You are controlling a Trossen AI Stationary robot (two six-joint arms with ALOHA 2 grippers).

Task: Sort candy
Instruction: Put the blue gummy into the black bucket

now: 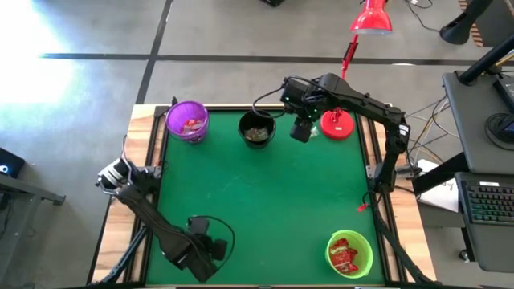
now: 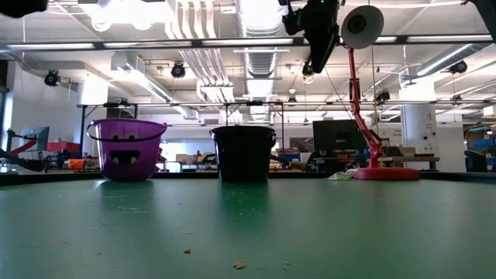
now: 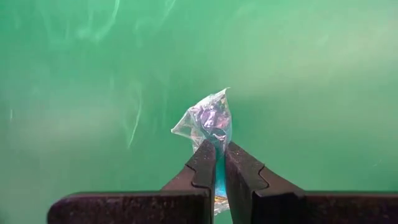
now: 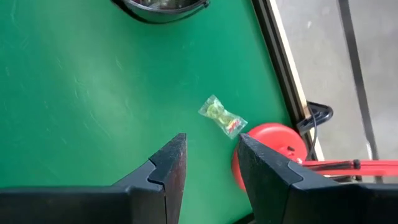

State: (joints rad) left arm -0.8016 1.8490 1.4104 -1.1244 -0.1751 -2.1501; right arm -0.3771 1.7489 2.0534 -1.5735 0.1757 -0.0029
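While the left gripper (image 1: 210, 250) sits at the table's (image 1: 265, 201) near edge by the left corner, the right gripper (image 1: 303, 131) hangs over the far edge between the black bowl (image 1: 257, 128) and lamp base (image 1: 338, 124); the middle lies bare. From table height, purple bowl (image 2: 126, 149) and black bowl stand apart. The left wrist view shows jaws pinched on a clear-wrapped candy (image 3: 208, 121). The right wrist view shows jaws spread above a green candy (image 4: 222, 116) beside the lamp base.
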